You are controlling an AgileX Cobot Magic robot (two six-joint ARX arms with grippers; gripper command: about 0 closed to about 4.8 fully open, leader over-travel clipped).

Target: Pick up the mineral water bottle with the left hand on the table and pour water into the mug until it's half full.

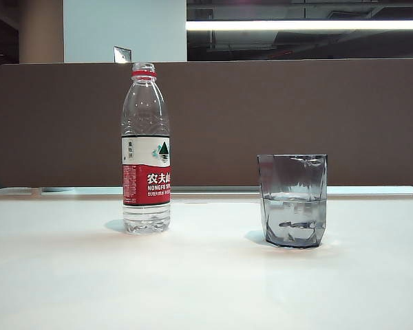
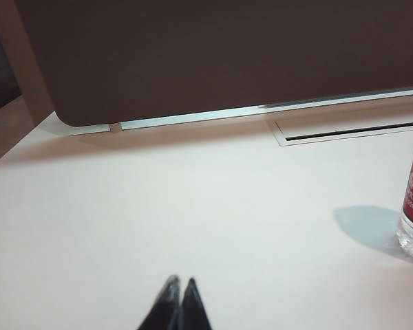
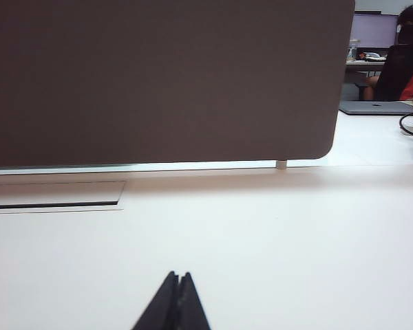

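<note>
Clear mineral water bottle (image 1: 146, 148), uncapped | left end effector (image 2: 178, 282), right end effector (image 3: 178, 276) pressed together

The mineral water bottle (image 1: 146, 151) is standing upright, uncapped, on the table (image 1: 206, 289) towards its far edge; the mug (image 1: 292, 200), roughly half full, is sitting well apart.

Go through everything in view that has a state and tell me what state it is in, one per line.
mineral water bottle: upright on the table, cap off, little water left.
mug: upright, roughly half full of water.
left gripper: shut, empty, low over the table, apart from the bottle.
right gripper: shut, empty, over bare table.
</note>
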